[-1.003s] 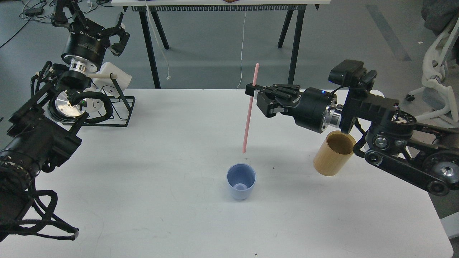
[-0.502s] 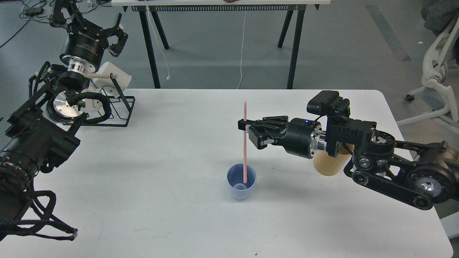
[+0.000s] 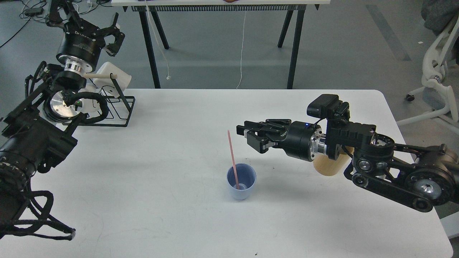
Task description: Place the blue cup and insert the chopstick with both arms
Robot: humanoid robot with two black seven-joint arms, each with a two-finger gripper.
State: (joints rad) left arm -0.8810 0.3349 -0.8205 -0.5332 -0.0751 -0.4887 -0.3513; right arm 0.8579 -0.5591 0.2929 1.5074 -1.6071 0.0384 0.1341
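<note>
The blue cup [image 3: 241,186] stands upright on the white table [image 3: 172,200], front centre. A pink chopstick [image 3: 232,157] stands in the cup, its lower end on the cup's bottom and its top leaning left. My right gripper [image 3: 247,133] hovers above and just right of the cup, fingers apart and empty, clear of the chopstick. My left gripper [image 3: 95,30] is raised at the far left above the wire rack, fingers spread and empty.
A black wire rack [image 3: 114,107] with a white object [image 3: 113,77] stands at the table's back left. A wooden cup [image 3: 328,166] stands right of the blue cup, mostly hidden behind my right arm. A second table's legs are behind.
My right gripper lowered the chopstick into the blue cup, then opened and let it go. The chopstick now leans left in the cup. My left arm drifted slightly left.
</note>
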